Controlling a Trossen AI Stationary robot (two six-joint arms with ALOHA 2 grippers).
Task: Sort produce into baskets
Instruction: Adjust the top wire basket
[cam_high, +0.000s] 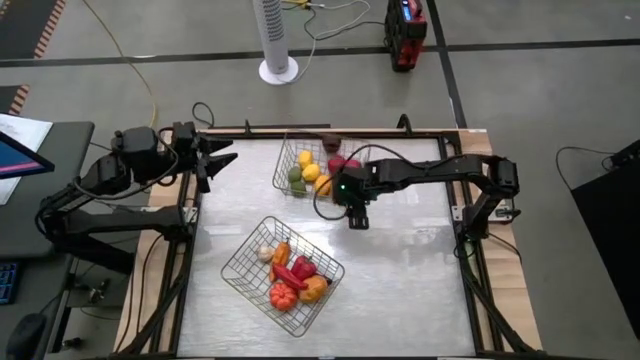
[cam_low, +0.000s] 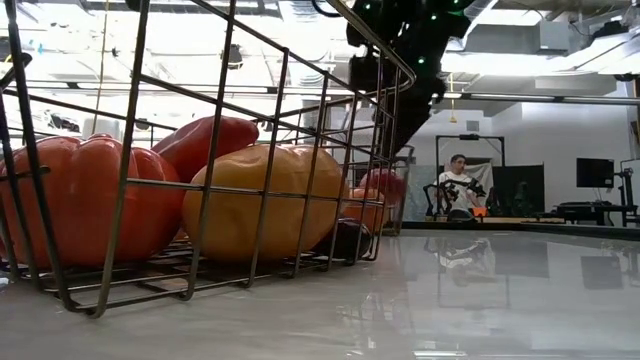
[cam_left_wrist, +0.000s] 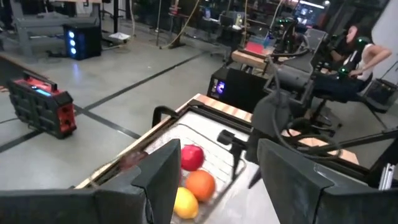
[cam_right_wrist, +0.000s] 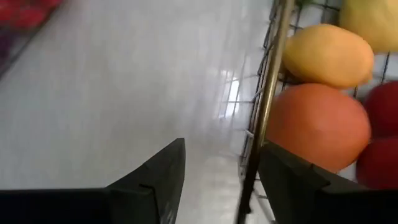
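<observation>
My right hand (cam_high: 357, 218) hangs empty beside the far basket (cam_high: 285, 168), fingers parted narrowly, 1 finger (cam_right_wrist: 292, 177) seemingly touching its rim wire. I'd lift clear before swinging, so the basket doesn't drag. The arm reaches in flat from the desk's (cam_high: 410, 270) right edge. Produce fills 2 baskets; the near basket (cam_high: 243, 262) holds peppers. My left hand (cam_high: 222, 162) waits half open at the left edge.

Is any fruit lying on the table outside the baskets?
No, the produce all sits inside the two baskets, and none shows on the table.
</observation>
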